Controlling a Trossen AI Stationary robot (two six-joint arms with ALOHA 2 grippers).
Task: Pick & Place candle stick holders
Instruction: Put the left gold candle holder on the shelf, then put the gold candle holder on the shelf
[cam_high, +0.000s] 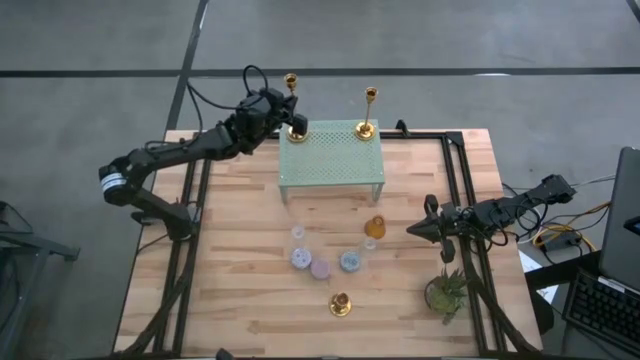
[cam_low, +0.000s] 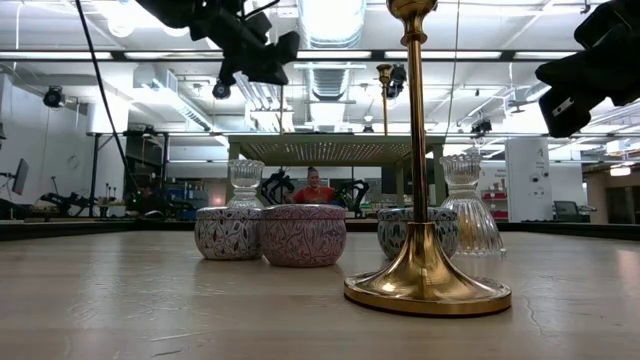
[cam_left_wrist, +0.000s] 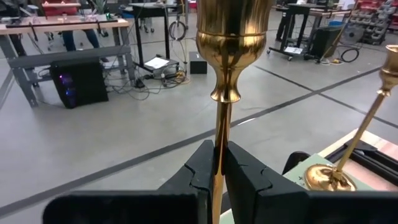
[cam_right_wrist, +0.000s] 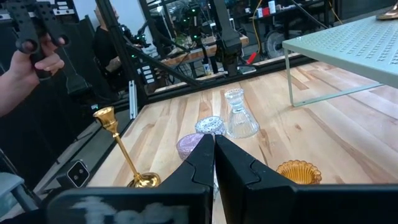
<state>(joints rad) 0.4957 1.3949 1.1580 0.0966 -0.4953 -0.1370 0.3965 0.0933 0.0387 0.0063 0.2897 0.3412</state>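
Observation:
Three gold candlesticks show. One (cam_high: 293, 108) is upright at the far left corner of the pale green perforated shelf (cam_high: 330, 165), and my left gripper (cam_high: 284, 117) is shut on it; its top cup fills the left wrist view (cam_left_wrist: 233, 37). A second (cam_high: 367, 112) stands by its round base on the shelf's far right corner and also shows in the left wrist view (cam_left_wrist: 351, 149). The third (cam_high: 340, 303) stands on the table near the front edge, large in the low view (cam_low: 420, 200). My right gripper (cam_high: 414, 230) is shut and empty, above the table's right side. My left gripper pinches the candlestick's thin stem (cam_left_wrist: 219, 146), a little below the top cup, between its two fingers. The fingers come about level from the table's left and lie across the stem. The candlestick is upright, its base (cam_high: 297, 133) over the shelf's corner; whether it rests there I cannot tell.
Between the shelf and the front candlestick stand three patterned tins (cam_high: 320, 266), two clear glass cups (cam_high: 297, 233) and an amber jar (cam_high: 375, 227). A small plant (cam_high: 445, 290) is at the right front. A person's hand (cam_right_wrist: 25, 62) shows beyond the table.

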